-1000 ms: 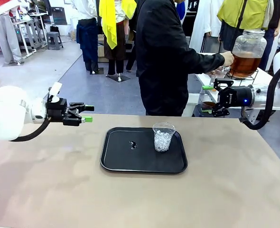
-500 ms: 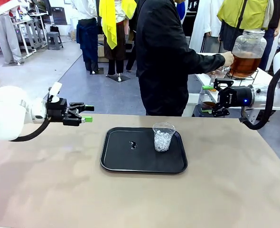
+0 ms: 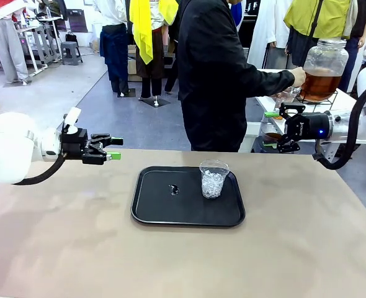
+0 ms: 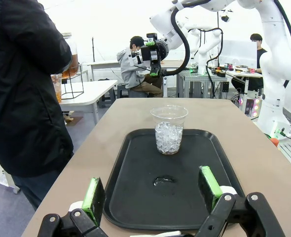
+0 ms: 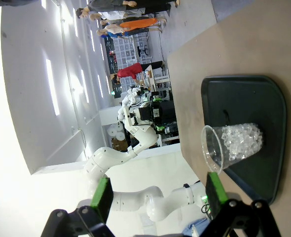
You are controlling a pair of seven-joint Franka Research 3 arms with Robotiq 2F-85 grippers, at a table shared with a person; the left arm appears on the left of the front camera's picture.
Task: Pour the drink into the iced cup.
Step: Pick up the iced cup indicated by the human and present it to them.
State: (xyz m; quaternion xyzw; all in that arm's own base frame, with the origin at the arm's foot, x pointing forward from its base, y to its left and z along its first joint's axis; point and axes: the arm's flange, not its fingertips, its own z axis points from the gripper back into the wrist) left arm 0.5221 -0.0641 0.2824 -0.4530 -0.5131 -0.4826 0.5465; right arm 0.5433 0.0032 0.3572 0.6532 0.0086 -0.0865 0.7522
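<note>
A clear plastic iced cup (image 3: 213, 179) stands upright on the black tray (image 3: 158, 205), at its far right part; it also shows in the left wrist view (image 4: 168, 130) and, sideways, in the right wrist view (image 5: 232, 146). The amber drink fills the lower half of a glass dispenser jar (image 3: 323, 69) on a side table at the far right, where a person in black holds a hand (image 3: 298, 76) at it. My left gripper (image 3: 115, 148) hovers open left of the tray. My right gripper (image 3: 271, 130) is open at the table's far right edge, below the jar.
A small dark smear (image 3: 174, 189) lies on the tray left of the cup. The person's body (image 3: 217, 74) stands at the far edge behind the tray. A white side table (image 4: 86, 91) holds the jar on a wire stand. Bare tabletop (image 3: 183, 261) lies around the tray.
</note>
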